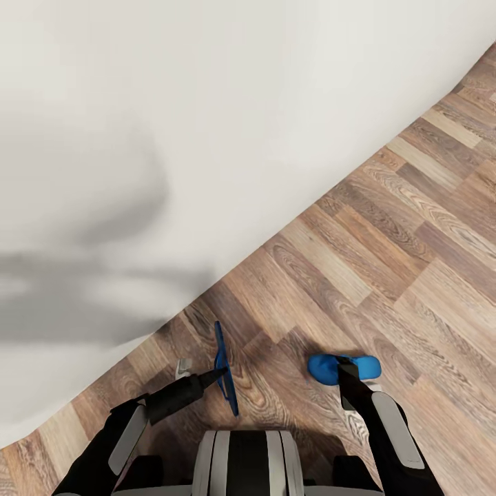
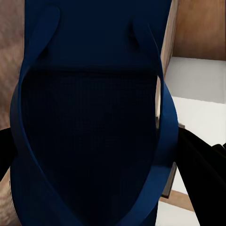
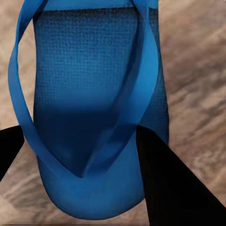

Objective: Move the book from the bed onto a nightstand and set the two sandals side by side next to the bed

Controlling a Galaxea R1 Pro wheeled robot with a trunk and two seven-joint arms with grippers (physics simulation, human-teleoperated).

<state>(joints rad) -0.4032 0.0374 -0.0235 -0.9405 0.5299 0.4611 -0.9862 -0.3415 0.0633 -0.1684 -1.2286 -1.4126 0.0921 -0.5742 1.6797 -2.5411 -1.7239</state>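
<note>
A sandal (image 1: pixel 225 372) in each gripper

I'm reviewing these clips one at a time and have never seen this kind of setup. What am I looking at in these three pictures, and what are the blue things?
This is a simulated two-armed robot. The large picture comes from a camera on its head, looking down past both dark arms at a brown plank floor and the pale cover of a bed. The other two pictures come from cameras near each gripper.

The blue things are flip-flop sandals. The left gripper is closed on one sandal, which is turned on its edge beside the bed; the left wrist view shows it close up and dark. The right gripper is closed on the other sandal, which lies flat over the floor; whether it touches the floor is unclear. The right wrist view shows its straps.
</note>
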